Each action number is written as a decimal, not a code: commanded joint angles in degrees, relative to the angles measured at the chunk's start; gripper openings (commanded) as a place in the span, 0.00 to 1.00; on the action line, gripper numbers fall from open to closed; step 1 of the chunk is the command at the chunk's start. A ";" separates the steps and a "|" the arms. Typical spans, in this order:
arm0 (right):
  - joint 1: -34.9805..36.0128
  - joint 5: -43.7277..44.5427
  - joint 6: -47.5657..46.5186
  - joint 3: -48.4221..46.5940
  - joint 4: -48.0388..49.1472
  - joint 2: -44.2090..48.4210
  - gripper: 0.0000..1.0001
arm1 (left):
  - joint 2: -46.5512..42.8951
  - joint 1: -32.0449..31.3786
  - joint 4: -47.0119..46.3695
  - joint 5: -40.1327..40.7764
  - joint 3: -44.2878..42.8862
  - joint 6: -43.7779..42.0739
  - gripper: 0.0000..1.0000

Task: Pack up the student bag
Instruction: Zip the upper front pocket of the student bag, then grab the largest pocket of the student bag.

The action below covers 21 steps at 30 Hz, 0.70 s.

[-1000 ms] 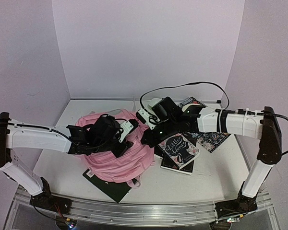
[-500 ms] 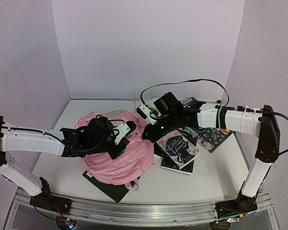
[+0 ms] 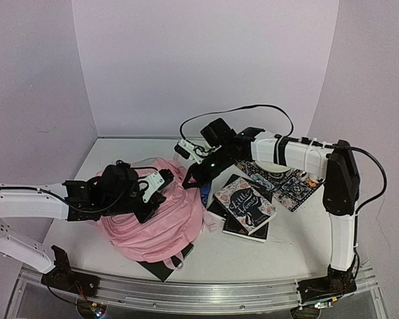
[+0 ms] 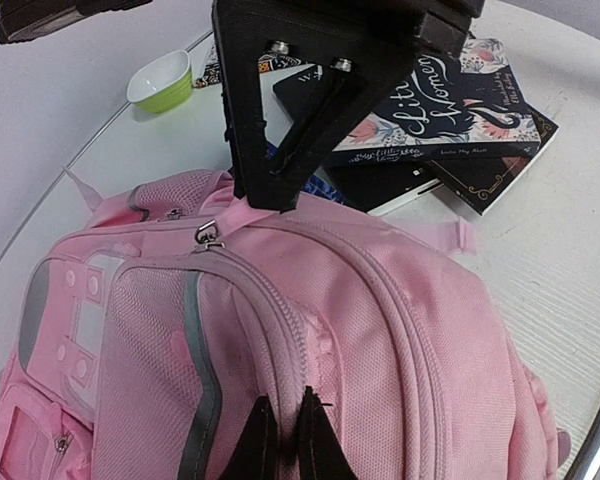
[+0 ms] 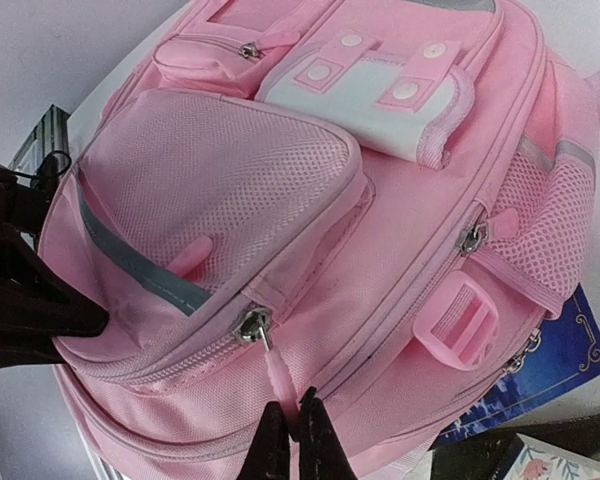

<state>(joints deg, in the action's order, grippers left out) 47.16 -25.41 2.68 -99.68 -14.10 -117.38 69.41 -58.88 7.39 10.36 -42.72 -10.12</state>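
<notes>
Student bag point(image 3: 159, 219), entry one: position? (clerk)

Lying front-up on the left half of the tabletop point(image 3: 286, 246), towards the near edge, with a dark notebook point(image 3: 161, 266) partly under its near side. (checker)

Closures? (clerk)

Every zip that shows looks drawn closed, the front mesh pocket included. Nothing can be seen inside the bag. (checker)

Grips on it? (clerk)

Left gripper point(image 4: 280, 445): fingers clenched on a fold of fabric along a zip seam, at the bag's left side. Right gripper point(image 5: 290, 435): fingers pinched tight on the pink zip pull point(image 5: 280, 385) of the mesh pocket. (checker)

Items outside the bag? (clerk)

Right of the bag, at the middle of the tabletop: a "Little Women" book point(image 3: 246, 206) on top of darker books, and a patterned book point(image 3: 289, 189) towards the right edge. A green bowl point(image 4: 160, 80) sits further back. (checker)

Progress? (clerk)

Early, by my reckoning. One arm braces the bag and the other has the pull, so opening is the step in hand. Left to do: draw a zip open, load the books, close up. (checker)
</notes>
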 commanded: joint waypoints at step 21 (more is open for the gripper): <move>-7.96 -2.93 -20.99 22.19 13.56 9.56 0.58 | -5.71 -0.63 10.30 -8.35 -8.23 -4.42 0.00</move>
<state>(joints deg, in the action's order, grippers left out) 38.79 -21.48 -8.93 -78.10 -3.42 -108.01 63.91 -59.57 18.33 6.22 -44.79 -12.43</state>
